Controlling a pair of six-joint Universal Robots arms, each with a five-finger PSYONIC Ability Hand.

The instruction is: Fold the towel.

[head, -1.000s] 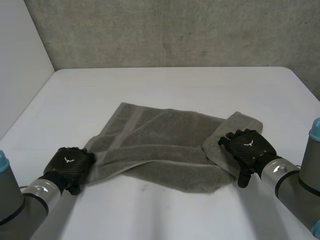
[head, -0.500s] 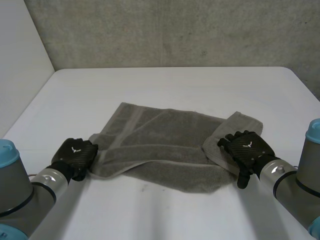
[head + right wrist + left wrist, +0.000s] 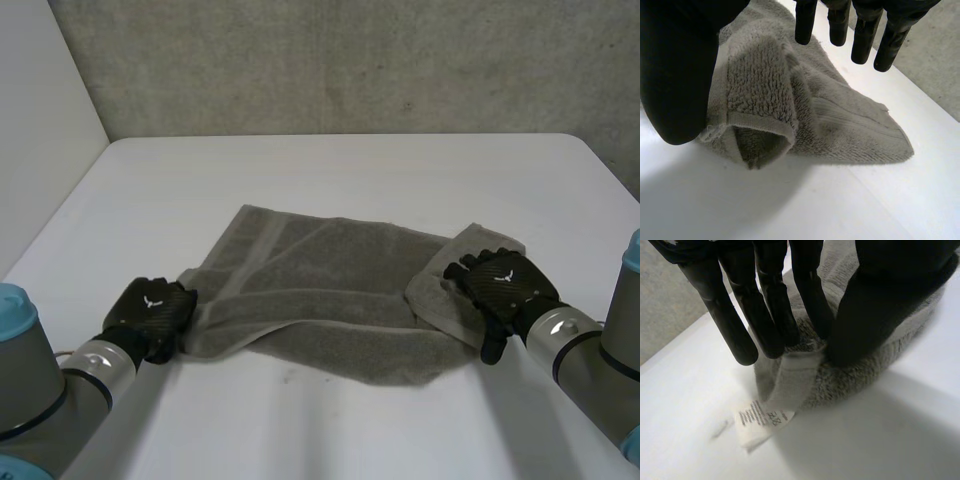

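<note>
crumpled grey terry towel [image 3: 330, 300] mid white bench [image 3: 330, 170]; soft, limp, light, will sag: take by corners. left hand [image 3: 155, 310] fingers [image 3: 812, 305] pinch near-left corner against thumb; right hand [image 3: 505, 285] fingers spread wide over right corner.

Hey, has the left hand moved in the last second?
Yes. The left hand has risen slightly while closing its grip at the towel's near left corner.

care label [image 3: 760, 422] print unreadable, towel [image 3: 330, 290] corner hidden under left hand [image 3: 152, 315]
</note>
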